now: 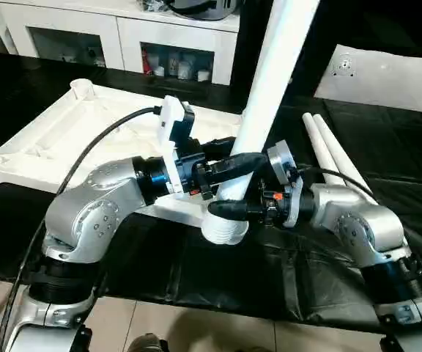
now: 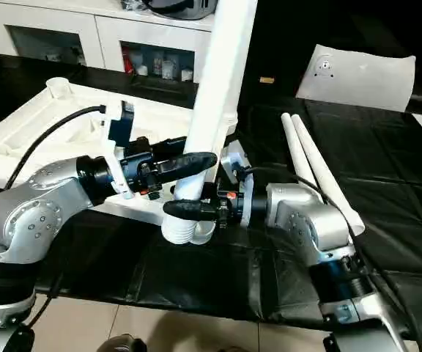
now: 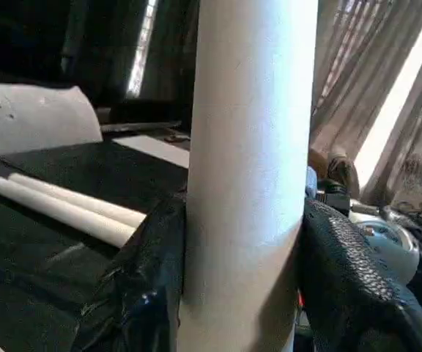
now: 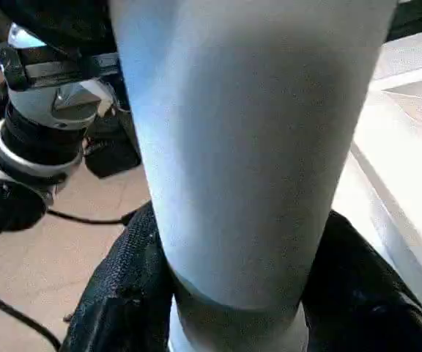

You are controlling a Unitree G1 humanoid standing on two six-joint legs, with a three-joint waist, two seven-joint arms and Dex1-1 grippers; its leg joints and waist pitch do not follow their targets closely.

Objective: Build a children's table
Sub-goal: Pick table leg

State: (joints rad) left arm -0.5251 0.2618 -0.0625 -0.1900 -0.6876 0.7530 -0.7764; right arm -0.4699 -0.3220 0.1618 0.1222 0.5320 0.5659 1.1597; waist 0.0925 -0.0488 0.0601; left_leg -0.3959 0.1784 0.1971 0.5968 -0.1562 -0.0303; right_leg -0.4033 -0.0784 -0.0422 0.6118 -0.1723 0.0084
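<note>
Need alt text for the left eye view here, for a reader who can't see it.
Both grippers, left and right, clamp an upright white table leg whose ribbed end sits at the near corner of the upside-down tabletop. Two spare legs lie beside it on black sheeting.

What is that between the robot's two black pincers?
One white table leg, standing upright. The left pincer and right pincer both clamp it near its lower end, above the tabletop's corner socket, as the left eye view shows.

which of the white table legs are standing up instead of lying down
The leg clamped by both tools stands upright at the tabletop's near corner, and another stands upright at the far right corner; the other two legs lie flat on the black mat.
</note>
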